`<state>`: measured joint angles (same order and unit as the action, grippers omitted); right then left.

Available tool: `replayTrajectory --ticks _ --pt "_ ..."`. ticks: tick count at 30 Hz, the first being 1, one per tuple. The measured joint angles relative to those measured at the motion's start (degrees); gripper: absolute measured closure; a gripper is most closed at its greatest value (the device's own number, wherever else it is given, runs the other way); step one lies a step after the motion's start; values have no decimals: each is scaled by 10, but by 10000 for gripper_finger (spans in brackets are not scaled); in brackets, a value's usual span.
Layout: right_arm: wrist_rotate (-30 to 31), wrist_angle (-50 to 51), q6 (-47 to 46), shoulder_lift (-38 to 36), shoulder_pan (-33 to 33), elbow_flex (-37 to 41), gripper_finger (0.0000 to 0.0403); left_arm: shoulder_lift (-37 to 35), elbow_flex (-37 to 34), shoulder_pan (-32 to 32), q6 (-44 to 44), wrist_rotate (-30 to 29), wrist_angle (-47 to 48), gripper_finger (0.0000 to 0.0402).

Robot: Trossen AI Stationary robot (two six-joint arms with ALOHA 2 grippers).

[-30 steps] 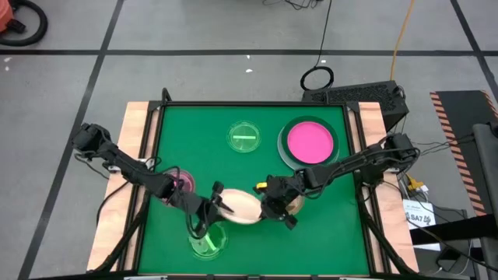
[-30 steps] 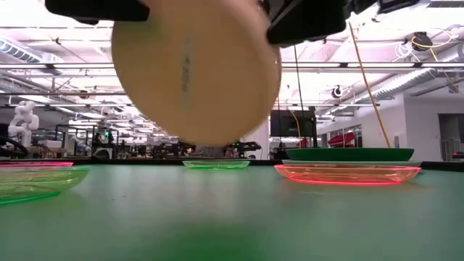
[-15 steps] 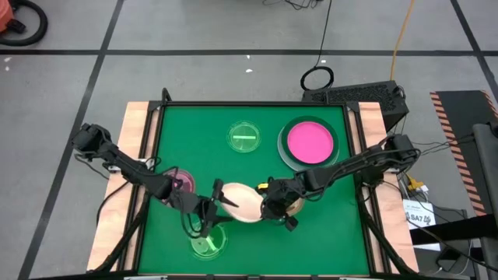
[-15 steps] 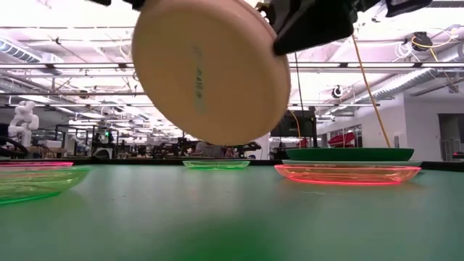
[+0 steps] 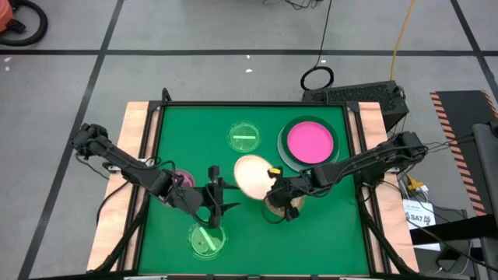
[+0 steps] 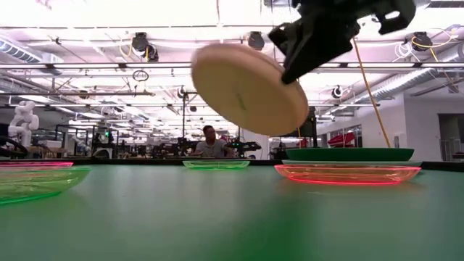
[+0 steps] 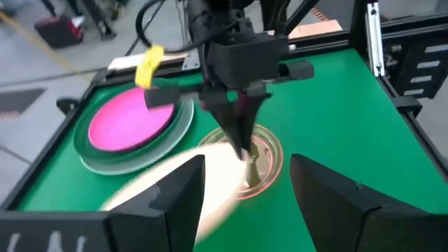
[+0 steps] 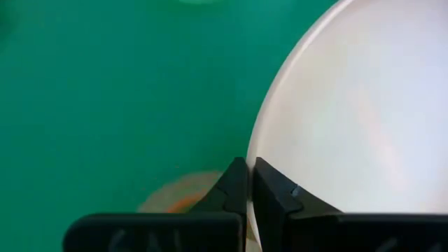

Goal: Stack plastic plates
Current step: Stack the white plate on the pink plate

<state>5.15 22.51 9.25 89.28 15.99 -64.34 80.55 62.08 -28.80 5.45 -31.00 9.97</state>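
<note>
Since a second ago the cream plate (image 5: 250,176) has left the left gripper (image 5: 220,204) and swung toward the table's (image 5: 327,233) centre.

The right gripper (image 5: 274,185) pinches the cream plate by its rim, holding it tilted in the air. The left gripper, fingers spread and empty, sits at its 8 o'clock, just above the translucent green dish (image 5: 206,242). The hot-pink plate (image 5: 310,141) lies on the dark-green plate (image 5: 285,153) at the cream plate's 2 o'clock.
</note>
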Motion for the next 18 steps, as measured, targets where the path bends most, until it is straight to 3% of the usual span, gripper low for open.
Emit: replayTrajectory --ticks 8,18 --pt "97 108 -68 -27 6 0 398 0 1 2 44 -69 39 185" --pt "128 182 -98 -29 -6 0 397 7 1 17 114 -76 83 185"
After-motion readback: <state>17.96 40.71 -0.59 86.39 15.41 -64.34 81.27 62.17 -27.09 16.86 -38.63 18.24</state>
